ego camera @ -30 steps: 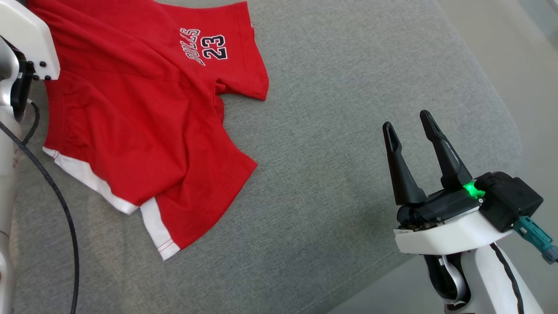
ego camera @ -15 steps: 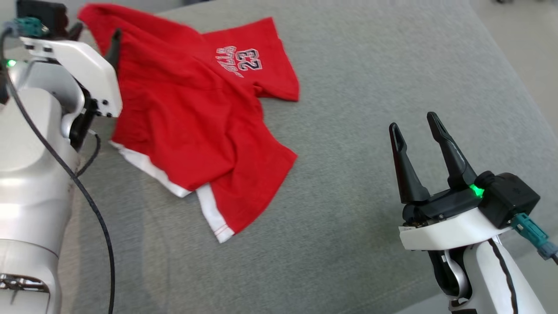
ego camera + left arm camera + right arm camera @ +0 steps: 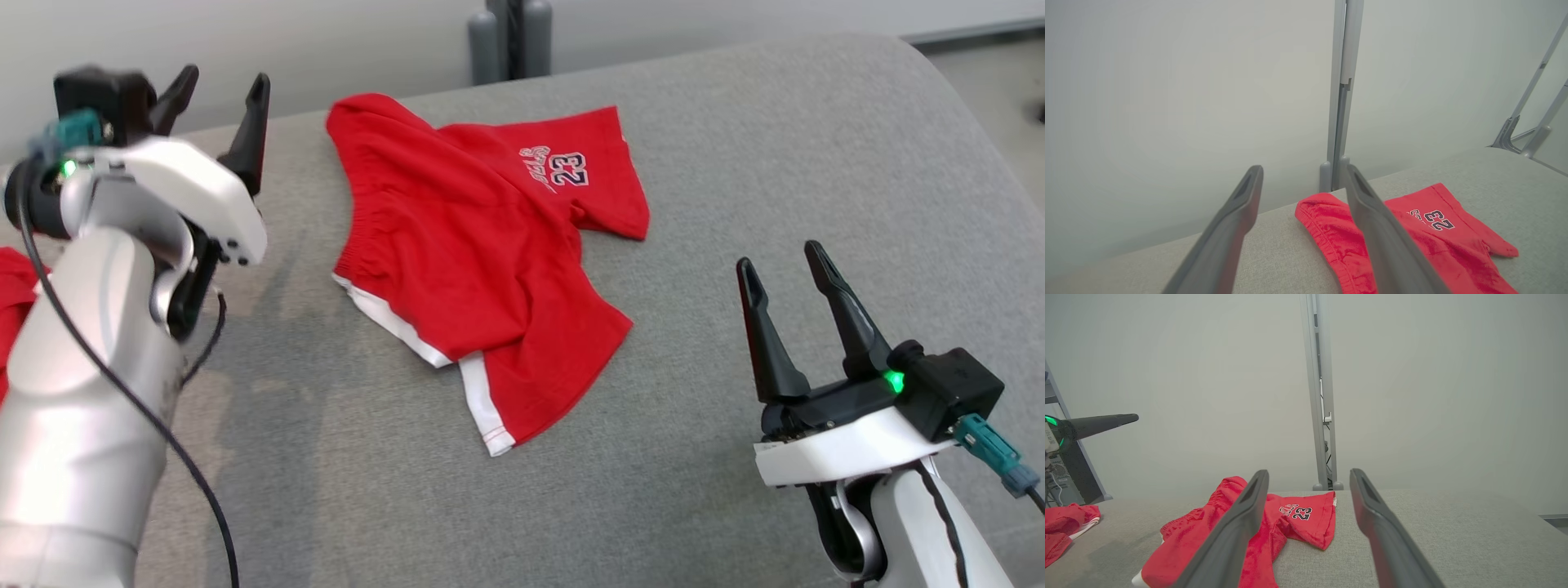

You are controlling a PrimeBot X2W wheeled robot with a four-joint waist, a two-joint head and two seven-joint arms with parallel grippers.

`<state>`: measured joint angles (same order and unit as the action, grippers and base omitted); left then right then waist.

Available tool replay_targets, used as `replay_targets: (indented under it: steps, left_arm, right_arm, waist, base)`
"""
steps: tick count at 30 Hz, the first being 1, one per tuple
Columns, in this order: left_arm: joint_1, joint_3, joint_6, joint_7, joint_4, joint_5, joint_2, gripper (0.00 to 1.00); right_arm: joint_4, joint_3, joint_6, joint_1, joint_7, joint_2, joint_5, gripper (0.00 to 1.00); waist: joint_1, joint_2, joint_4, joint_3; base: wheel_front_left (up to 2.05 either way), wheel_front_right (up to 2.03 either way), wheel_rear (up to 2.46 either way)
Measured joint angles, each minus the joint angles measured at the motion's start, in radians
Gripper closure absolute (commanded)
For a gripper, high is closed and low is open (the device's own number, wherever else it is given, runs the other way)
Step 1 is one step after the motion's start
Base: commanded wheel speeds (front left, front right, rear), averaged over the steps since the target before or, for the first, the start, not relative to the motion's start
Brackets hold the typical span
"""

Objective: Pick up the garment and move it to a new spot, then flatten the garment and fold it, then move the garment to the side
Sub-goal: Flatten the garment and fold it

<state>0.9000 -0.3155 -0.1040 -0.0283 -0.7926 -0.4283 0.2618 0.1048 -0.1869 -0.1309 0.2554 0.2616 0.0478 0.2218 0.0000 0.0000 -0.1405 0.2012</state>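
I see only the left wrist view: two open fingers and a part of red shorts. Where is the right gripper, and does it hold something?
Observer: The right gripper is open and empty, to the right of the shorts and apart from them.
Operator: Do the shorts lie flat?
Observer: No. The head view shows them crumpled, with a white trim on the edge nearest the robot.
Operator: Is other cloth near?
Observer: Yes. A second red garment lies on the grey surface, left of the left gripper.
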Motion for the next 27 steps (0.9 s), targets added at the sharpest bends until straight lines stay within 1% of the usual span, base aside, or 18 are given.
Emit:
replay_targets:
  steps: [3,6,9,12,17,19,21,23,27]
  left_arm:
    - [-0.097,0.018,0.019,-0.070,0.085,-0.017,-0.004,0.00]
    - [-0.218,0.027,0.029,-0.134,0.188,-0.033,-0.016,0.00]
    - [-0.344,0.038,0.051,-0.185,0.297,-0.046,-0.022,0.00]
    - [-0.480,0.037,0.062,-0.219,0.400,-0.040,-0.033,0.00]
    - [-0.666,0.074,0.098,-0.232,0.537,-0.026,-0.075,0.00]
    - [-0.711,0.096,0.096,-0.233,0.602,-0.002,-0.106,0.00]
    - [-0.739,0.111,0.083,-0.234,0.642,0.014,-0.132,0.00]
    - [-0.757,0.105,0.062,-0.234,0.651,0.047,-0.139,0.00]
    - [-0.758,0.104,0.042,-0.235,0.652,0.086,-0.157,0.00]
  right_arm:
    - [0.008,0.016,0.000,-0.020,0.000,0.000,0.010,0.00]
    - [0.020,0.033,0.000,-0.041,0.000,0.000,0.008,0.00]
    - [0.027,0.053,0.000,-0.060,0.000,0.000,0.006,0.00]
    - [0.032,0.067,0.000,-0.078,0.000,0.000,-0.001,0.00]
    - [0.040,0.087,0.000,-0.100,0.000,0.000,-0.002,0.00]
    - [0.044,0.094,0.000,-0.102,0.000,0.000,-0.003,0.00]
    - [0.050,0.108,0.000,-0.104,0.000,0.000,-0.003,0.00]
    - [0.074,0.117,0.000,-0.108,-0.001,0.000,-0.012,0.00]
    - [0.141,0.139,0.000,-0.107,-0.029,0.000,-0.015,0.00]
  waist:
    - [0.0000,0.0000,0.025,-0.027]
    - [0.0000,0.0000,0.053,-0.049]
    - [0.0000,0.0000,0.082,-0.069]
    - [0.0000,0.0000,0.110,-0.085]
    - [0.0000,0.0000,0.146,-0.099]
    - [0.0000,0.0000,0.158,-0.098]
    - [0.0000,0.0000,0.172,-0.096]
    - [0.0000,0.0000,0.188,-0.093]
    - [0.0000,0.0000,0.220,-0.085]
  base:
    - [0.00,0.00,0.00]
    - [0.00,0.00,0.00]
    - [0.00,0.00,0.00]
    - [0.00,0.00,0.00]
    - [0.00,0.00,0.00]
    - [0.00,0.00,0.00]
    - [0.00,0.00,0.00]
    - [0.00,0.00,0.00]
    - [0.00,0.00,0.00]
